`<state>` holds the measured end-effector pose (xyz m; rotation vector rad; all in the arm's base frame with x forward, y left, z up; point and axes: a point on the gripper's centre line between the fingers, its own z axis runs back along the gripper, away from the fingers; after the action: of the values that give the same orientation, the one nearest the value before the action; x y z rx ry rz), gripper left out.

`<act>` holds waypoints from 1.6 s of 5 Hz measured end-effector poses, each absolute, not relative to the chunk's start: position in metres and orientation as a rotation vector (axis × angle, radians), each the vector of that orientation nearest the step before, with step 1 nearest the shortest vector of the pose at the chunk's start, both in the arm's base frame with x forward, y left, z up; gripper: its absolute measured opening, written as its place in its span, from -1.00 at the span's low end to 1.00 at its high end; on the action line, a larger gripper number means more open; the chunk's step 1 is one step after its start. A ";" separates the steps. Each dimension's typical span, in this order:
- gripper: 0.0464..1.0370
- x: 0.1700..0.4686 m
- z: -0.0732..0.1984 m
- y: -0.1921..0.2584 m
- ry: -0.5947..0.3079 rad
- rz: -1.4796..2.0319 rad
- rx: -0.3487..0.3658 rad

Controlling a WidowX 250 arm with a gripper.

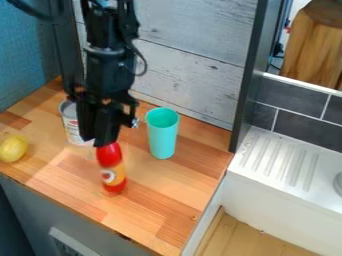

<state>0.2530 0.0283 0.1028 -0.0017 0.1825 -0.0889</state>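
The black gripper (97,142) hangs over the wooden counter (170,217) and is closed on the top of a bottle (111,167), its fingertips hiding the neck. The bottle is slim and upright, with smooth, bright red rounded shoulders, an orange-yellow label around its middle that bears a small, round, pale-and-dark emblem, and a red band at the base. It is over the middle part of the counter; whether its base touches the wood is hard to tell. Behind the bottle and to its right stands a tall turquoise cup (162,137), upright, with its open rim facing up, apart from the bottle. Behind the bottle and to its left is a metal can (70,123) with a pale label, partly hidden by the gripper. Well to the left of the bottle, near the counter's front edge, lies a yellow lemon (13,148). Beyond the bottle rises a wall of whitish-grey boards (194,55), and to its right, past a dark upright post (250,75), are dark grey tiles (294,102) and a white ridged drainboard (280,159).
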 end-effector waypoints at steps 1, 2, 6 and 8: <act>-0.40 0.261 0.114 0.000 0.130 -0.167 -0.088; -0.40 0.277 0.116 -0.033 0.113 -0.263 -0.103; -0.40 0.286 0.088 -0.067 0.204 -0.304 0.014; -0.40 0.282 0.104 -0.059 0.175 -0.263 0.060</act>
<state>0.2825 -0.0589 0.1040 0.0596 0.1748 -0.2629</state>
